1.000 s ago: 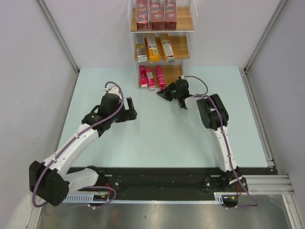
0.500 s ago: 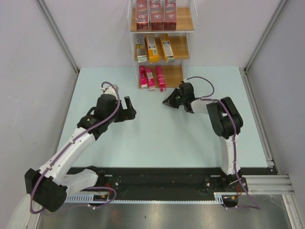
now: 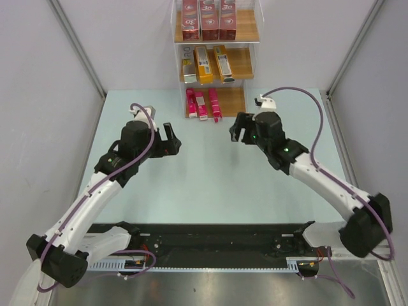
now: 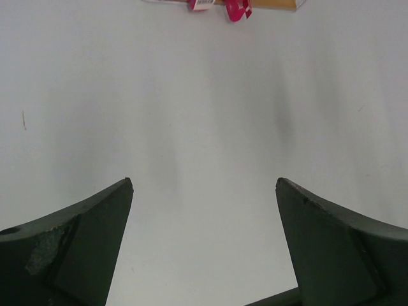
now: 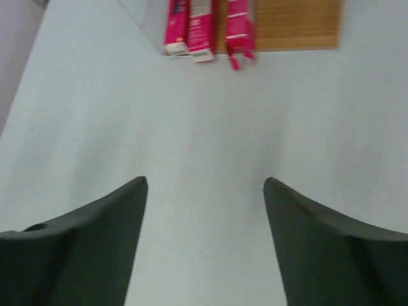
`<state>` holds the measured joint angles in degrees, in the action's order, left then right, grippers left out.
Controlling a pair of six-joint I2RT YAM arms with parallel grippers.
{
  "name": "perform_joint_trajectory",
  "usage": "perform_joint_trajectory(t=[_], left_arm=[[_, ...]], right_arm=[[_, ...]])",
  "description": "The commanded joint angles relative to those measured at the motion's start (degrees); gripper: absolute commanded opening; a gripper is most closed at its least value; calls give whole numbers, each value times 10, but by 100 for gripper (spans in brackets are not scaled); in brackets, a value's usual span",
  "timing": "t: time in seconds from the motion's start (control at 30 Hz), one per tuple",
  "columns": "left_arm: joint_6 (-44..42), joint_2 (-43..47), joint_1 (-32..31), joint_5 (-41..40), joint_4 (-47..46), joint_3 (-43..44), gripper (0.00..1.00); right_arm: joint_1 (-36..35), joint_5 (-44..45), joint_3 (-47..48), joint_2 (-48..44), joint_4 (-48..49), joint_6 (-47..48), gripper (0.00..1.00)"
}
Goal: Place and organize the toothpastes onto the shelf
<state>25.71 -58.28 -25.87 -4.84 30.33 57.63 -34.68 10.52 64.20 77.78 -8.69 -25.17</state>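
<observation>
The shelf [image 3: 245, 62] stands at the table's far edge. Three dark red toothpastes [image 3: 209, 19] fill its top tier, two orange-yellow ones [image 3: 205, 64] and a silver-white one the middle tier, and three slim pink ones [image 3: 201, 104] lie on the bottom board. In the right wrist view the pink cartons [image 5: 203, 30] lie side by side on the wooden board [image 5: 299, 25], the right one with a ragged near end. My right gripper [image 3: 237, 129] [image 5: 205, 182] is open and empty over bare table, short of the shelf. My left gripper [image 3: 173, 140] [image 4: 204, 182] is open and empty too, with pink carton ends [image 4: 237, 7] far ahead.
The pale blue table [image 3: 210, 185] is fenced by grey walls left and right. The shelf's clear acrylic walls [image 3: 260, 25] rise around its tiers. A black rail [image 3: 210, 239] with both arm bases runs along the near edge.
My right gripper went from shut to open and drew back from the shelf's bottom tier, its arm swinging out to the right. The left arm rose slightly.
</observation>
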Motion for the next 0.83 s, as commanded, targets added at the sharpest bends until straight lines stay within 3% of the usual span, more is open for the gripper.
perform_joint_trajectory(t=[0.0,0.17,0.27,0.8], left_arm=[[-34,14,-2,-18,12,50,100],[-43,26,-2,-26,13,53,100],[-40,27,-2,-27,8,51,100],[-73,26,-1,-10,-36,34,100]], right_arm=[[0,127,-54,-104,-114,71,96],[15,150,-96,-222,-164,93,100],[34,138,-101,-246,-176,90,100],[51,130,-112,-225,-140,88,100]])
